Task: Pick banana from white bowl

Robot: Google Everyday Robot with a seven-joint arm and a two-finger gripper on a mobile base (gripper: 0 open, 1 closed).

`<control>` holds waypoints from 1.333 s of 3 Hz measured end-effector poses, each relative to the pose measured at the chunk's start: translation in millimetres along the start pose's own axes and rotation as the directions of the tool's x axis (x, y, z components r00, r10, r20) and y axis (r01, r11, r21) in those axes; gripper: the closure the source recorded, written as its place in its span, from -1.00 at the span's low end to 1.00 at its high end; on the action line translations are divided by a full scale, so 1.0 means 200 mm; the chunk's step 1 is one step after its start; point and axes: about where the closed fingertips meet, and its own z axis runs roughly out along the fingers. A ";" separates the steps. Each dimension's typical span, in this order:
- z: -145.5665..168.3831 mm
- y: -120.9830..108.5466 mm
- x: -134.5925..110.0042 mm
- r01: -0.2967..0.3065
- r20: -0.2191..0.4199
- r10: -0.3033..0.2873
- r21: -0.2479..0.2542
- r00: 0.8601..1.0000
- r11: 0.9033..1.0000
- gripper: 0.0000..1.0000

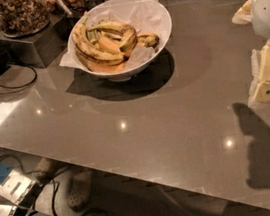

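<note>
Brown-blotched banana (88, 48) in white bowl (162, 14), gripper (266, 89) far right.

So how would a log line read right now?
gripper: right edge, above counter, far from white bowl | banana: in bowl, untouched

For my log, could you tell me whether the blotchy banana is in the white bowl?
In: the banana lies inside the bowl among other bananas; the gripper hangs far right, apart.

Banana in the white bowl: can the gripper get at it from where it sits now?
Likely yes. The gripper hangs at the right edge, well apart from the white bowl. Only open counter lies between, and the banana lies exposed on top along the bowl's left side.
</note>
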 end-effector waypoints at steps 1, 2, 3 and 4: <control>0.00 0.00 0.00 0.000 0.000 0.000 0.000 1.000 1.000 -1.00; -0.02 -0.03 -0.04 -0.029 0.033 0.030 -0.020 0.999 0.999 -1.00; 0.01 -0.25 -0.29 -0.080 0.001 0.080 -0.063 0.997 0.995 -1.00; 0.00 -0.28 -0.35 -0.066 0.027 0.067 -0.040 0.997 0.997 -1.00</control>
